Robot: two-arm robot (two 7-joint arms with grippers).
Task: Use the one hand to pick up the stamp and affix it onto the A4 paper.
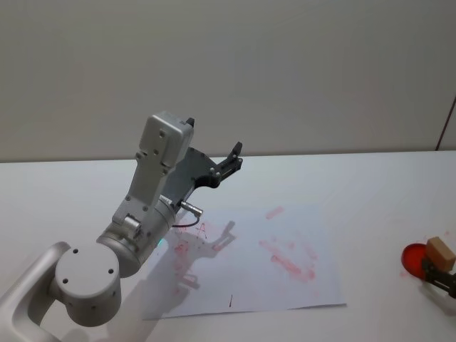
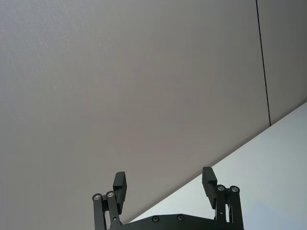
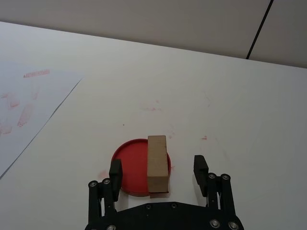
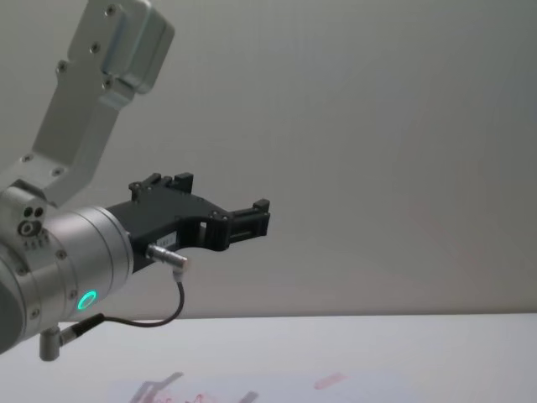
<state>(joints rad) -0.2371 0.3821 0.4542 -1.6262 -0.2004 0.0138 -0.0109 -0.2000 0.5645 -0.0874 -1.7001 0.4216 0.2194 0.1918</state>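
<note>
- Your right claw (image 3: 157,168) is the working one. Its fingers stand apart with nothing clamped, one on each side of the stamp (image 3: 157,163) and clear of both long faces.
- The stamp sits directly between those open fingers, just ahead of the claw body. Its long axis runs away from the claw, in line with your reach, so the fingers face its two long sides. In my judgement a straight close will take it across its narrow width.
- The stamp is a plain light brown wooden block, rectangular, with no handle visible. I judge it rigid and easy to grip.
- It rests on a round red ink pad (image 3: 129,165), overlapping the pad's edge nearest the claw's centre. The pad lies flat on the white worktop (image 3: 216,96).
- In the head view the same block (image 1: 441,253) and claw (image 1: 442,274) show at the worktop's right edge.
- The A4 paper (image 3: 29,105) lies farther off, to the left side of the right claw and well apart from the pad. It already bears pink-red marks. Expect a lift and a leftward carry.
- Your left claw (image 1: 226,165) is farthest from the stamp. It is raised above the far part of the paper, fingers apart and empty, and looks idle.
</note>
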